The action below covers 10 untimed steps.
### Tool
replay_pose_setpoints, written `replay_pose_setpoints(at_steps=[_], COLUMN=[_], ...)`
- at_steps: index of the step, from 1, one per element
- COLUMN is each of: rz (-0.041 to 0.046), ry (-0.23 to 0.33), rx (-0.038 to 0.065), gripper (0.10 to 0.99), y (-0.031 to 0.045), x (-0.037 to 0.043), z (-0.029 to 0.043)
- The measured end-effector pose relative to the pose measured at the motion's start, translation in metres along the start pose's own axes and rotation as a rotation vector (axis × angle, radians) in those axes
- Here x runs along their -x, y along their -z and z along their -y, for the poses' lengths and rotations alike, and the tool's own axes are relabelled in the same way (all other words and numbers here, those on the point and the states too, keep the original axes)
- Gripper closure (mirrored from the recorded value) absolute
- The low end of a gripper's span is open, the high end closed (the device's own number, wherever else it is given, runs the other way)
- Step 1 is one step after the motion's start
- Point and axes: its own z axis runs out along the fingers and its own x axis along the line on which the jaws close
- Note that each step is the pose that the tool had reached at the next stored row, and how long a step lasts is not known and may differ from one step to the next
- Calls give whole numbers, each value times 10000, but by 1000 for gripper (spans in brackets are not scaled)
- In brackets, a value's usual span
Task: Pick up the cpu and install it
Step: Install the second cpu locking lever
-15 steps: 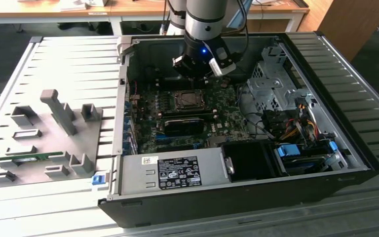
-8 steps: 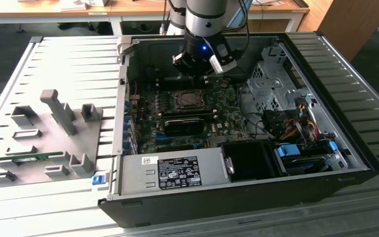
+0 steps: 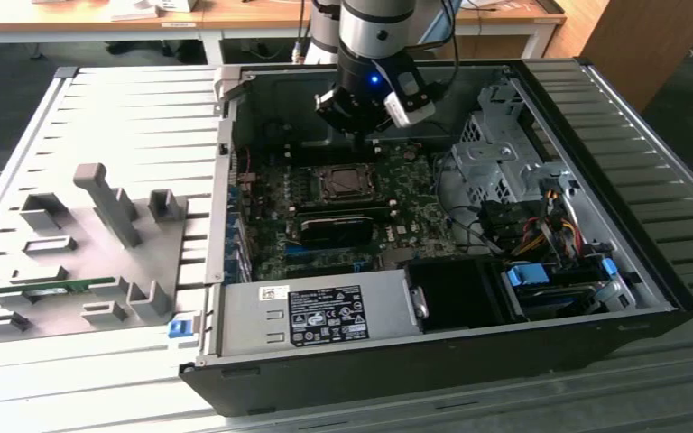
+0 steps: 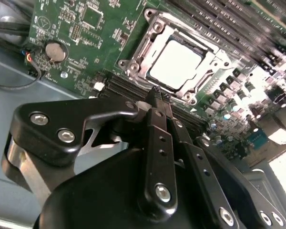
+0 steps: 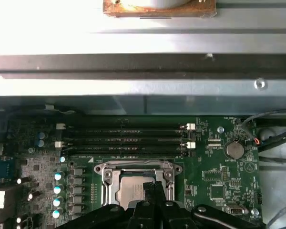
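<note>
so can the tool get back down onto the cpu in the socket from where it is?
Probably yes. The tool sits shut just above the motherboard, beside the socket. The cpu lies face-up in it, the frame open around it, nothing across the top.

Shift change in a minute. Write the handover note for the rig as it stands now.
Gripper: fingers shut together, holding nothing, poised just above the motherboard beside the socket.
The cpu: lying in the socket, silver top up; socket frame open around it.
Done: chip picked and placed.
Left: the frame is not yet closed over the chip.
</note>
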Motion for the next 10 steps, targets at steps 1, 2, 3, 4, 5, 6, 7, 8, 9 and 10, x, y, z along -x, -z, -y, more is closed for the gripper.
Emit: replay_pose_setpoints(at_steps=[1, 2, 3, 4, 5, 6, 7, 8, 9, 10], rz=[0, 0, 0, 1, 0, 0, 1, 0, 0, -3], ry=[-1, -1, 0, 0, 0, -1, 0, 0, 0, -1], rx=[0, 0, -1, 1, 0, -1, 1, 0, 1, 1], gripper=[980, 980, 980, 980, 980, 980, 980, 980, 980, 980], y=[2, 5, 8, 10, 11, 13, 13, 15, 16, 18], x=[0, 1, 2, 3, 3, 4, 5, 6, 7, 8], z=[20, 50, 87, 124, 166, 210, 254, 297, 340, 378])
